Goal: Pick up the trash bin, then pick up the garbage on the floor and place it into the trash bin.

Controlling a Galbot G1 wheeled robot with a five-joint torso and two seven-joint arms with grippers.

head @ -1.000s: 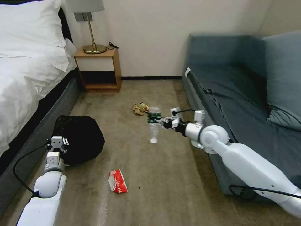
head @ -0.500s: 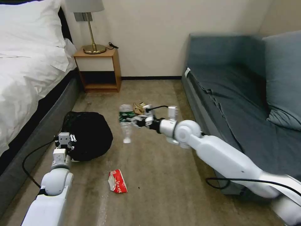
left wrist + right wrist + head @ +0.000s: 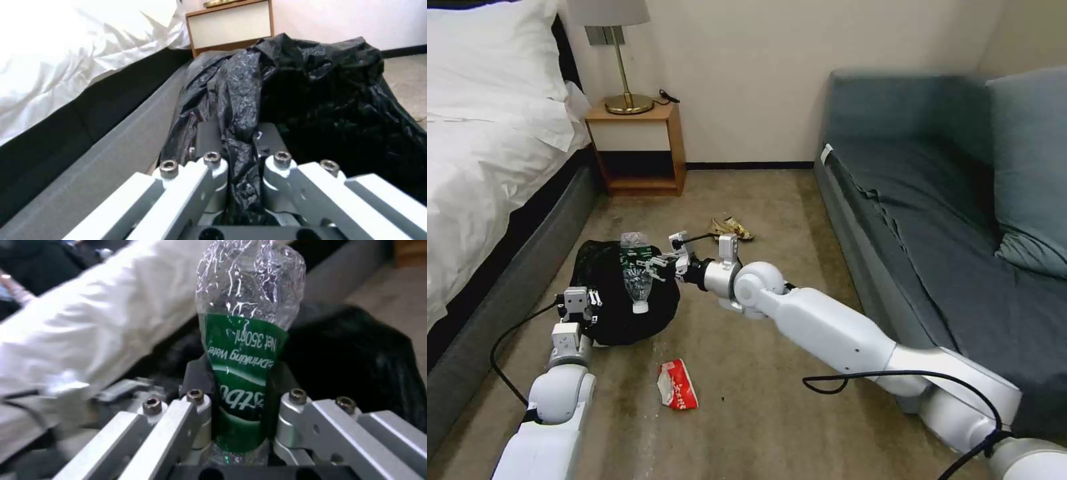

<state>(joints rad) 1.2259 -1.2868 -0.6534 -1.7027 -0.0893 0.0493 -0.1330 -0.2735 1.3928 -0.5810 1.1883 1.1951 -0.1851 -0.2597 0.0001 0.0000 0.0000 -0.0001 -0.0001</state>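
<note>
Where floor lay beneath it before, bottle (image 3: 635,270) in right jaws now over trash bin (image 3: 627,313), left jaws clamping its bag.

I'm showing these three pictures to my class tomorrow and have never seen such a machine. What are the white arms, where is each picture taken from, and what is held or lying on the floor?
The white arms belong to a wheeled robot tidying a bedroom. The wide picture comes from a camera on its head, looking down at the carpet; the two close-ups come from cameras on its wrists.

The left gripper is shut on the black bag lining the trash bin, beside the bed. The left wrist picture shows its fingers pinching a fold of that bag.

The right gripper is shut on a crumpled clear bottle with a green label, cap downward, held over the bin. The right wrist picture shows that bottle close up.

On the floor lie a crushed red-and-white carton and some gold wrappers near the sofa.
</note>
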